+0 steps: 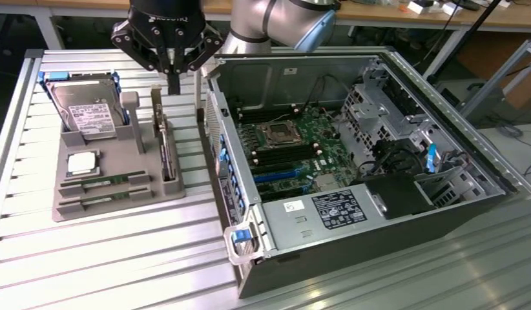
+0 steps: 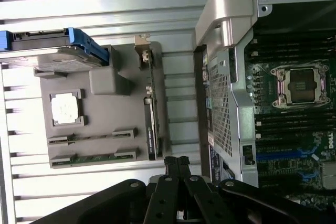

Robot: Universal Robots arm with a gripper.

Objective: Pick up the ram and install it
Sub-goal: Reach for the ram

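Two ram sticks, thin green boards, lie edge-up in the slots of a grey holder tray [image 1: 119, 161]. One ram stick [image 1: 104, 180] [image 2: 93, 137] sits just ahead of the other [image 1: 102, 196] [image 2: 94, 157], at the tray's near end in the exterior view. My gripper [image 1: 172, 87] [image 2: 177, 161] hangs above the tray's far end, near an upright expansion card [image 1: 166, 152] [image 2: 150, 114]. Its fingers are shut together with nothing between them. It is well apart from both ram sticks.
The tray also holds a silver hard drive [image 1: 86, 110] in a blue frame and a square processor chip [image 1: 83, 164]. To the exterior view's right lies an open computer case [image 1: 352, 194], its motherboard [image 1: 291, 155] showing an empty processor socket and dark memory slots.
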